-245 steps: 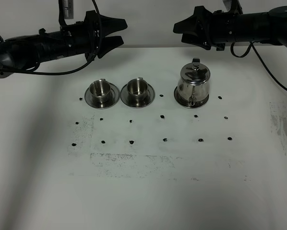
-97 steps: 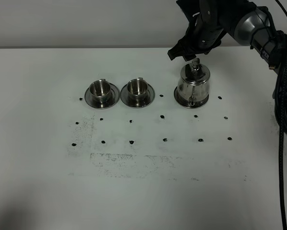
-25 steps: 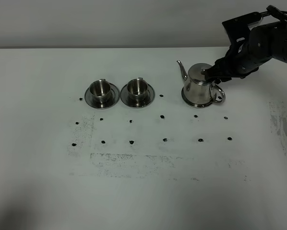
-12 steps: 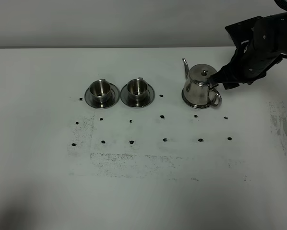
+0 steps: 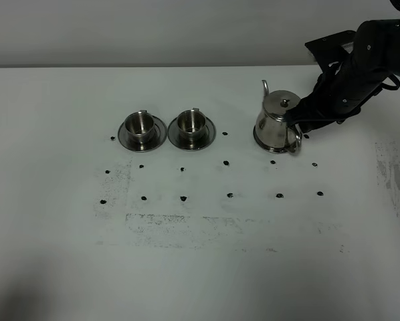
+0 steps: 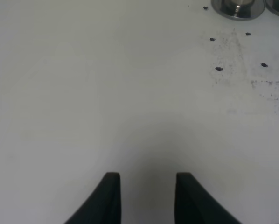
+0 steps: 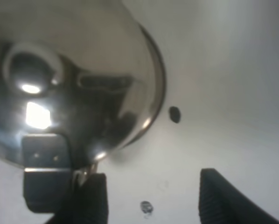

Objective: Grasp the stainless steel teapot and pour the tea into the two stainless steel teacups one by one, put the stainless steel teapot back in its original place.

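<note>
The stainless steel teapot (image 5: 276, 123) stands on its round steel disc (image 5: 259, 141) at the right. Its spout points to the back and its loop handle (image 5: 295, 144) to the front right. It fills the upper left of the right wrist view (image 7: 69, 79), with the disc's rim (image 7: 157, 88) showing. My right gripper (image 5: 300, 118) is open against the teapot's right side, just above the handle; its fingers (image 7: 90, 198) hold nothing. The two steel teacups (image 5: 140, 124) (image 5: 191, 122) stand on saucers at the left. No tea shows. My left gripper (image 6: 149, 196) is open over bare table.
Small black dots (image 5: 229, 195) mark a grid on the white table, with dark scuffs (image 5: 186, 227) in front. The left cup's saucer (image 6: 237, 6) shows at the edge of the left wrist view. The table's back edge (image 5: 153, 66) runs behind the cups.
The teapot has turned on its disc: the spout has swung to the right at the back and the handle toward the front. My right gripper has shifted a little with it.
</note>
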